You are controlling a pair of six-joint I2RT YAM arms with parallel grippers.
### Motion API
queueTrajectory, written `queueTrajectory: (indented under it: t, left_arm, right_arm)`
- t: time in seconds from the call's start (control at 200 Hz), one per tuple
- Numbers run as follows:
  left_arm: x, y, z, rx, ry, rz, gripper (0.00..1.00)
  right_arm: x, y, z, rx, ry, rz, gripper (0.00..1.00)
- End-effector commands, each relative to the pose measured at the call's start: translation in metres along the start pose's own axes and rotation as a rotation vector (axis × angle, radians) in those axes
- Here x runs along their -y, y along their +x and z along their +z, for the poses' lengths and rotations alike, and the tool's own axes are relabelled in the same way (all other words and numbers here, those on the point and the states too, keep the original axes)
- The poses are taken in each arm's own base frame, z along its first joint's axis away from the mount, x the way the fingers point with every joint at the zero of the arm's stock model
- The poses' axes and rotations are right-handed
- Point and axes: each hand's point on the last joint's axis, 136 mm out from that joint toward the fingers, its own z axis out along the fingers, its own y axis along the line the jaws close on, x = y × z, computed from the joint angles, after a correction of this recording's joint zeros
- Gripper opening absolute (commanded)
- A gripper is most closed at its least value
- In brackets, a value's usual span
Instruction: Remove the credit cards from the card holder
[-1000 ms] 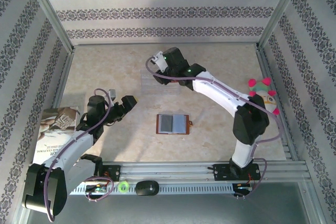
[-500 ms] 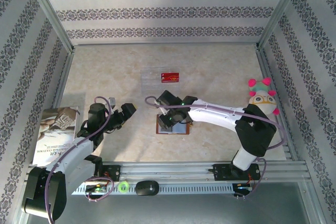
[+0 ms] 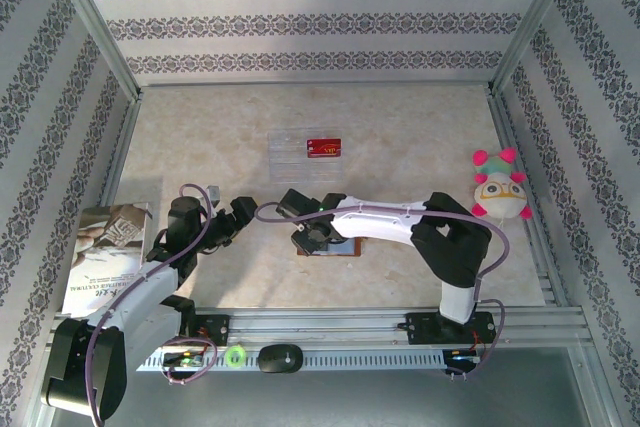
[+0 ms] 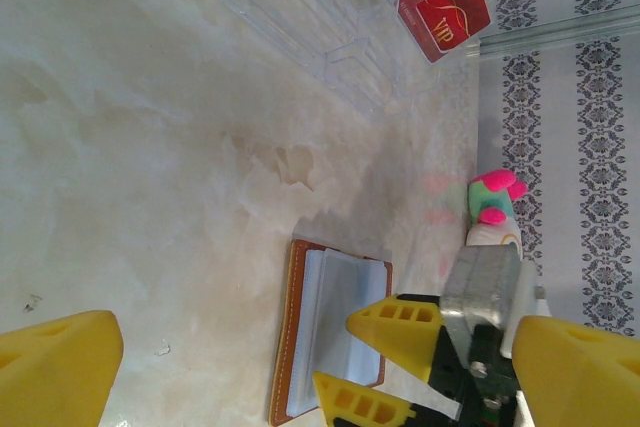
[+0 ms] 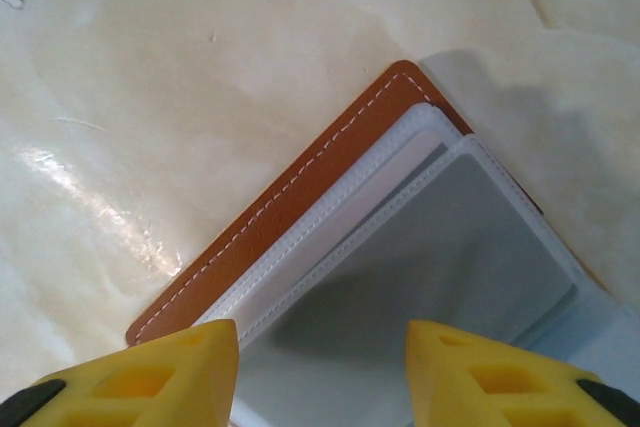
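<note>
Directly beneath the right tool (image 3: 308,237), the card holder (image 3: 345,247) lay spread open and flat on the surface (image 3: 420,137). That tool was parted about halfway and clamped on nothing. In the right wrist view its two yellow fingers (image 5: 150,377) stood on either side of the holder's clear sleeves (image 5: 400,247), close above them; whether the tips touched the plastic could not be told. The brown stitched cover showed past the sleeves as a border at the corner just ahead of the fingers. A grey panel lay inside the top sleeve, but whether it was a card could not be told.

Just beside it, on the left, the left tool (image 3: 240,213) was spread wide and empty, pointing towards the holder without touching it.

Well beyond both tools, farther from the arm bases, sat a clear ridged tray (image 3: 290,152). The red card (image 3: 323,147) lay face up in its right end, and the tray's other slots held nothing.
</note>
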Motion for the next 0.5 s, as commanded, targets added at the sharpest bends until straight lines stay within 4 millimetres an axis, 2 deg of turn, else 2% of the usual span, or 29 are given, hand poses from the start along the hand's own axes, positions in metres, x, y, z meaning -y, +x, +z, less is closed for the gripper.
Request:
queueTrajectory:
  t: [0.0, 0.16, 0.35, 0.495]
  left_arm:
    - [0.002, -0.002, -0.002, 0.008, 0.019, 0.011, 1.00]
    - [0.004, 0.000, -0.001, -0.013, 0.024, 0.019, 0.99]
    - [0.005, 0.004, 0.001, -0.031, 0.037, 0.013, 0.95]
    - [0.009, 0.006, 0.002, -0.037, 0.048, 0.019, 0.93]
  right_arm:
    - [0.003, 0.008, 0.009, -0.039, 0.048, -0.038, 0.44]
    - [-0.001, 0.017, 0.017, -0.055, 0.022, -0.028, 0.29]
    - [-0.011, 0.007, 0.010, 0.005, -0.038, -0.019, 0.08]
    - [-0.014, -0.003, 0.003, 0.056, -0.070, -0.013, 0.00]
